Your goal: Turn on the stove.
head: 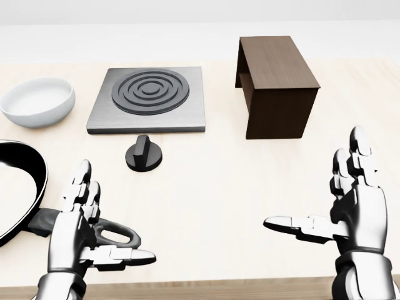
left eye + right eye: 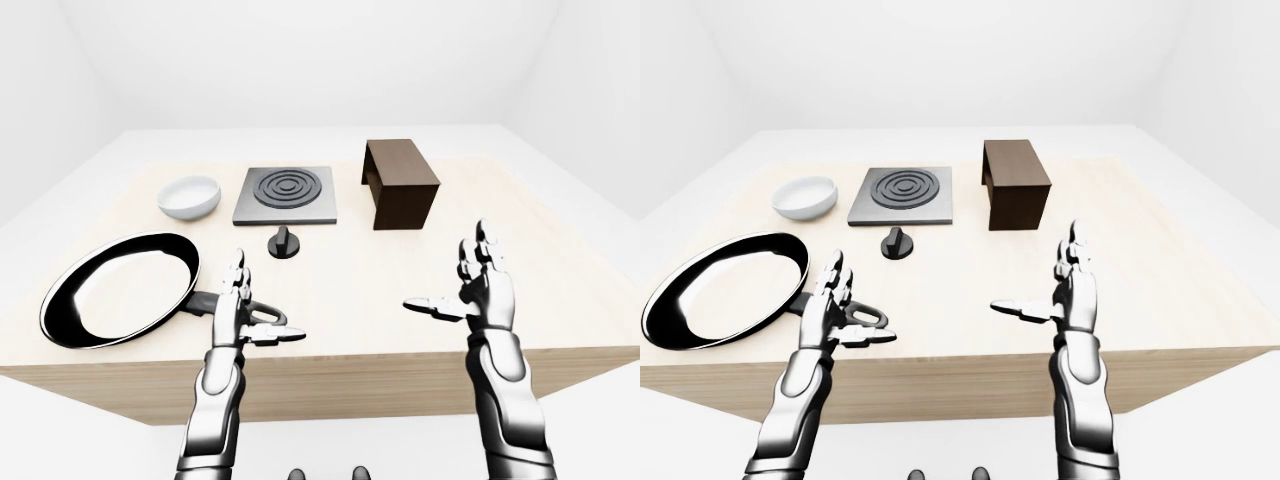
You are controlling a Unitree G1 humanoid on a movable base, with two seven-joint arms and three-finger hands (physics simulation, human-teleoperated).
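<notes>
A grey square stove [image 1: 150,100] with dark concentric rings lies at the top middle of the wooden table [image 1: 225,181] in the head view. Its round black knob [image 1: 144,154] sits on the table just below it. My left hand [image 1: 94,228] is open, at the lower left of the head view, below and left of the knob, over the pan's handle. My right hand [image 1: 334,203] is open, at the lower right, far from the knob. Neither hand touches the knob.
A black frying pan [image 2: 120,290] lies at the left, its handle [image 1: 115,234] under my left hand. A white bowl [image 1: 37,101] stands left of the stove. A dark brown open box [image 1: 278,84] stands right of the stove. The table's near edge runs just under my wrists.
</notes>
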